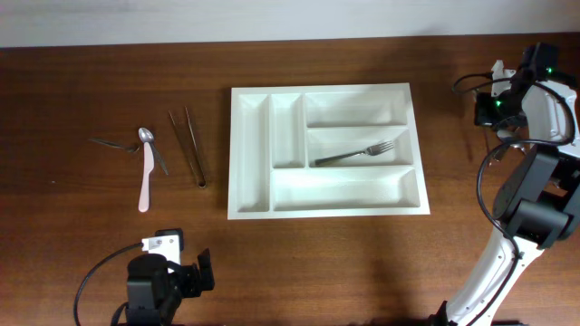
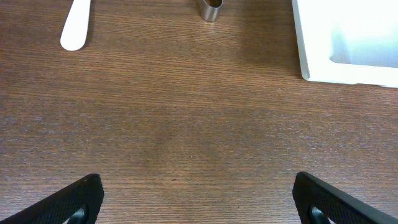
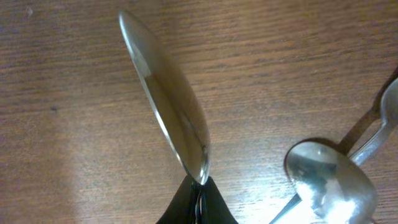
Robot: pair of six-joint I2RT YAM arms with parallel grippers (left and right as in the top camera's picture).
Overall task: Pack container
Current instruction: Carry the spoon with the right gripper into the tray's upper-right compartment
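Container (image 1: 237, 154) lies mid-table, a fork (image 1: 358, 152) in its middle long compartment. Right gripper (image 3: 199, 186), closed, pinches a spoon (image 3: 171, 106) by one end, with another spoon (image 3: 329, 180) near it. So slight a hold may let the spoon swivel or drop. Left gripper (image 2: 199, 193) hangs wide open, empty.

The table (image 1: 91, 72) is showing a dark brown wood grain in fine streaks, while the container (image 1: 234, 154) is standing out plain white around a gleaming silver fork (image 1: 358, 154). A pale pink utensil (image 1: 144, 186) and dull grey metal tongs (image 1: 188, 145) are catching the light, and the right arm (image 1: 553, 113) is wearing black and white with small green lights glowing. The black right gripper (image 3: 198, 208) is framing a polished spoon (image 3: 168, 106) that is mirroring brown wood, and a second spoon (image 3: 333, 180) is shining silver-grey.
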